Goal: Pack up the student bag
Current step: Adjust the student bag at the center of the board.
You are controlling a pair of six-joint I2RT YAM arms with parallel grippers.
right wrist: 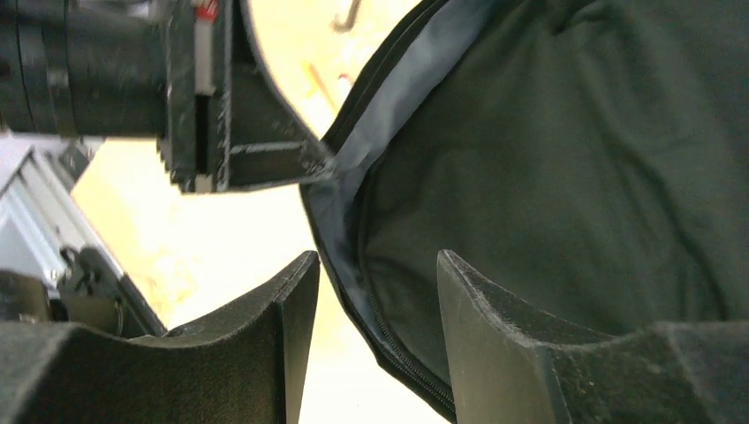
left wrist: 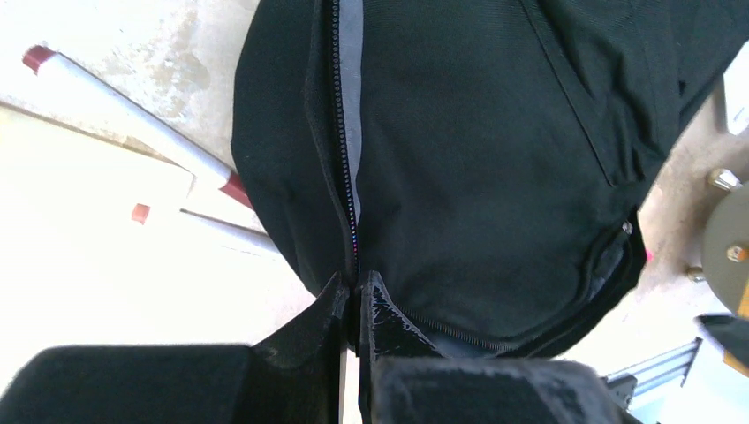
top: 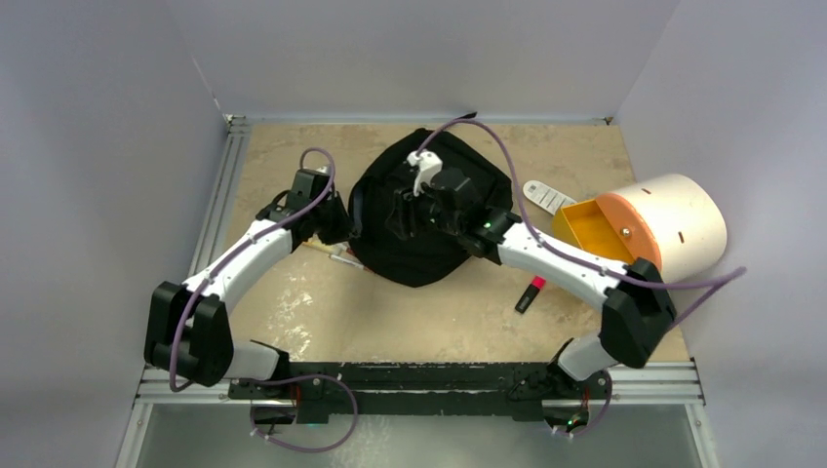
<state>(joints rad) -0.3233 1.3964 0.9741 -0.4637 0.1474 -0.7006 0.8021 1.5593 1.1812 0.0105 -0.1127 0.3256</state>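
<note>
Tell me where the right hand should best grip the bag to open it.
Probably the zip edge at the left of the bag, where grey lining shows: a thin loose lip that fingers can pinch. Reach over the bag from the right, fingers astride that edge, beside the left hand, which is shut on it. The right hand is open over the bag, short of that edge.

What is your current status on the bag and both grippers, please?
Left gripper shut on zip edge of student bag. Right gripper open, above the bag, right of the rim. Zip open, grey lining showing. Pens against bag's side, outside it.
</note>
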